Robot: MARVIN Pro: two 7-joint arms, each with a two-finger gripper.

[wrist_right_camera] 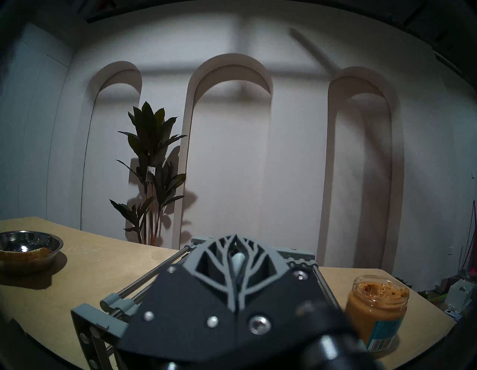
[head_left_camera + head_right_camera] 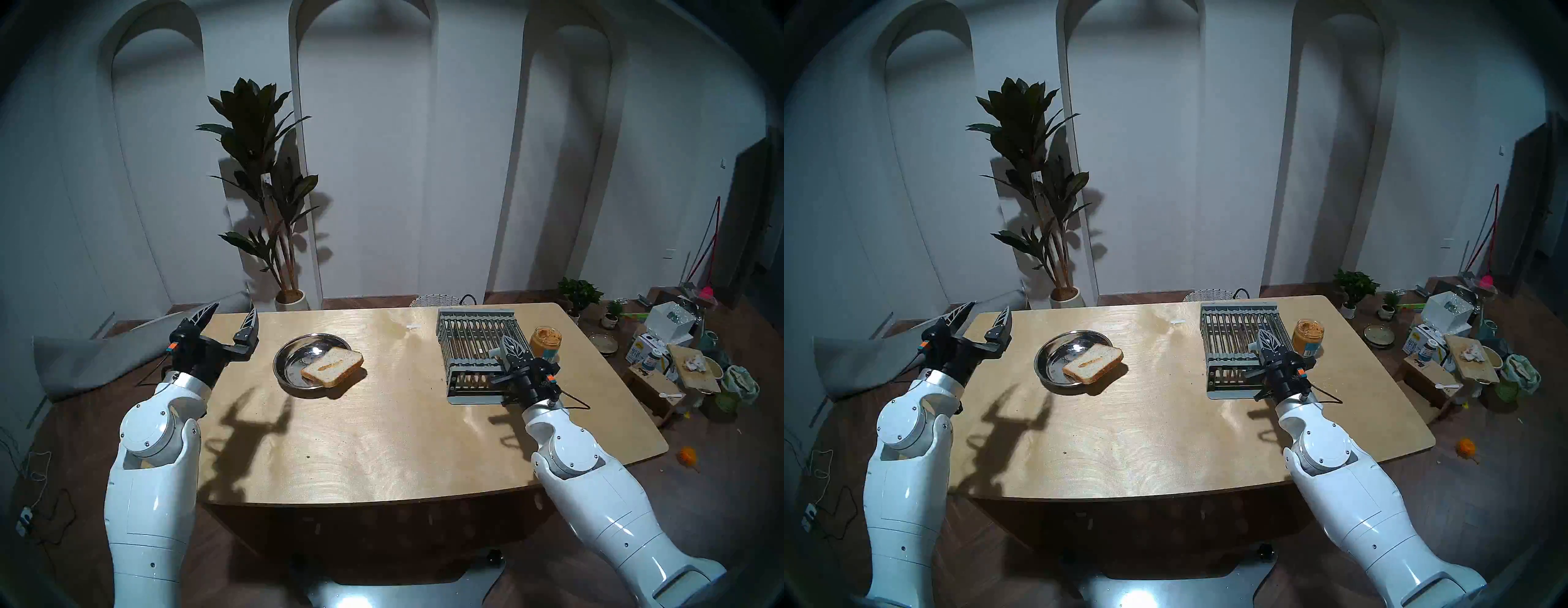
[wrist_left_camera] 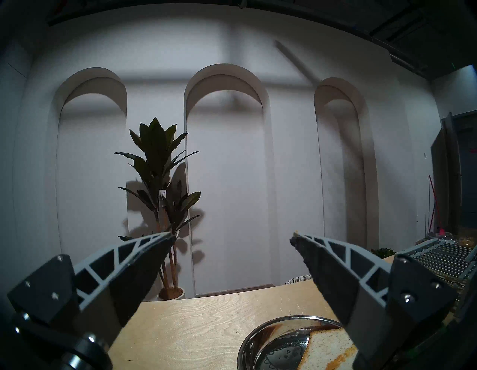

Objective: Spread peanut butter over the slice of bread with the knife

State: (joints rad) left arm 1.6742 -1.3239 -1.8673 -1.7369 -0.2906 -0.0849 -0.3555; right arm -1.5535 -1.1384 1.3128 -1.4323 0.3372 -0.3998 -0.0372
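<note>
Knife handle barely visible between right gripper jaws.

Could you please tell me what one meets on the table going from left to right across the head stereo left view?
Left hand at the table's edge → steel plate → slice of bread lying on it → grey slatted rack → right hand, over the rack's right part → peanut butter jar.

I see a dim room lit from above and behind me: hard arm shadows fall across the surface, glare spots the steel plate, the plant shadows the wall. Fisheye bends every edge into a dark rim; the right gripper looms blurred.
</note>
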